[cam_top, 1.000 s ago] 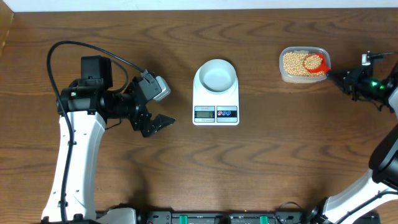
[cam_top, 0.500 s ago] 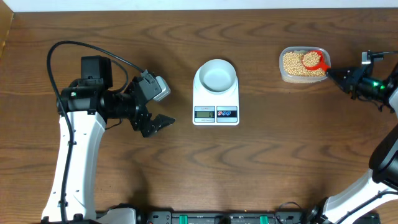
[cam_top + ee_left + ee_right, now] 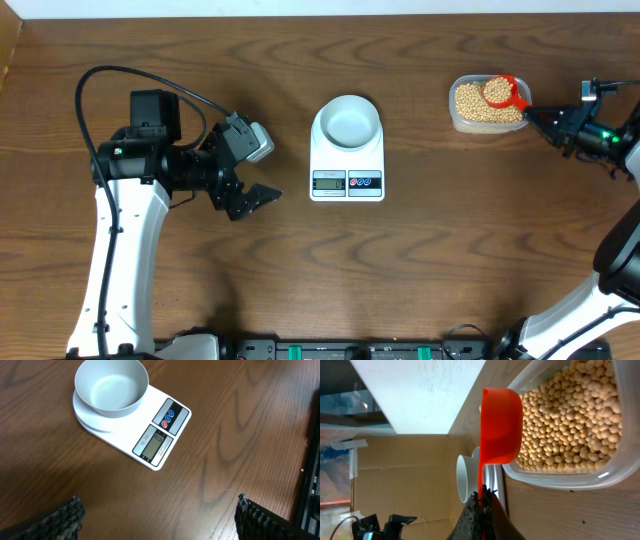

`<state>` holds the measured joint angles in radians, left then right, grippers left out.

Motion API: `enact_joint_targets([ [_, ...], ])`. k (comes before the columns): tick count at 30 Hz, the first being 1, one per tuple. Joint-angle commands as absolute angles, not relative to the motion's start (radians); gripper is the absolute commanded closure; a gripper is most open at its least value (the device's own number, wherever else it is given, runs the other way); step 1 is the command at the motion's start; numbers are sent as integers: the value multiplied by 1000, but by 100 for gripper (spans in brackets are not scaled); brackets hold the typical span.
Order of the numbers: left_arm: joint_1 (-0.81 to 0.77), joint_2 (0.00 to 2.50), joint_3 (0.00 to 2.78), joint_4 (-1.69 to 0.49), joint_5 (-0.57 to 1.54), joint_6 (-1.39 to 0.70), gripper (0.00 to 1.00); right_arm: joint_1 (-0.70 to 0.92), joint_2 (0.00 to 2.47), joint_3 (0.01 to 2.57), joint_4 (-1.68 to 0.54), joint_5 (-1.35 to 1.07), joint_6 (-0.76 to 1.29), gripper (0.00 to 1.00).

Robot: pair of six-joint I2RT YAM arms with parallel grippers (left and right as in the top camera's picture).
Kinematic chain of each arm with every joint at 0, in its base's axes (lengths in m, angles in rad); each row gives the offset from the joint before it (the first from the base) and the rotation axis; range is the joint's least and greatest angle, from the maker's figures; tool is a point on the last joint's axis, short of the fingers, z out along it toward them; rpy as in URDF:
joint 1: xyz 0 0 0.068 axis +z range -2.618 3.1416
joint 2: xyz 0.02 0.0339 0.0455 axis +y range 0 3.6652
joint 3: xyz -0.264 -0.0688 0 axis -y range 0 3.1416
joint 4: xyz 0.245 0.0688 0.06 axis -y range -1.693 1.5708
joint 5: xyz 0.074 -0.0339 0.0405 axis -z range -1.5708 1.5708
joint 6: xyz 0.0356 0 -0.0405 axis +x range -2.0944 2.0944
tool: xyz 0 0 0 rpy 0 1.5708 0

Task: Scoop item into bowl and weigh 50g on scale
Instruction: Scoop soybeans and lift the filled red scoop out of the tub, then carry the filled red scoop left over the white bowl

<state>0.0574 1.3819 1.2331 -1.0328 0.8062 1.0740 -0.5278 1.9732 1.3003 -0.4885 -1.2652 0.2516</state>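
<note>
Your right jaws pinch the handle of the red scoop (image 3: 501,425), loaded with beans (image 3: 497,91) over the clear tub (image 3: 560,480) just ahead of them, while your left jaws stand spread, with the bowl (image 3: 111,387) on the scale (image 3: 160,435) out ahead of them.

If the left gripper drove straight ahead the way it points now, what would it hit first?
Probably the bare table, just off the scale's front corner, missing the bowl; depth is unclear.

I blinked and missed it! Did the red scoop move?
Yes. The red scoop, held shut in the right pincer, has slid toward the far edge of the clear tub, up in the overhead picture. The tub stayed put.
</note>
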Motion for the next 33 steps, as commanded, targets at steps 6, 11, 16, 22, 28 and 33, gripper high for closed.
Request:
enact_joint_targets([
  [6, 62, 1379, 1250, -1038, 819, 1081, 2, -497, 1980, 1296, -482, -1325, 231, 99],
  [11, 62, 1379, 1250, -1038, 819, 1081, 2, -478, 1980, 1296, -456, -1361, 242, 99],
  [16, 62, 1379, 1250, -1038, 819, 1081, 2, -446, 1980, 1296, -439, -1361, 266, 99],
  [22, 62, 1379, 1250, -1038, 819, 1081, 2, -386, 1980, 1296, -373, -1361, 328, 99],
  [28, 62, 1379, 1250, -1038, 819, 1081, 2, -330, 1980, 1296, -332, -1361, 375, 99],
  [33, 62, 1379, 1250, -1038, 820, 1081, 2, -286, 1980, 1296, -304, -1361, 418, 99],
])
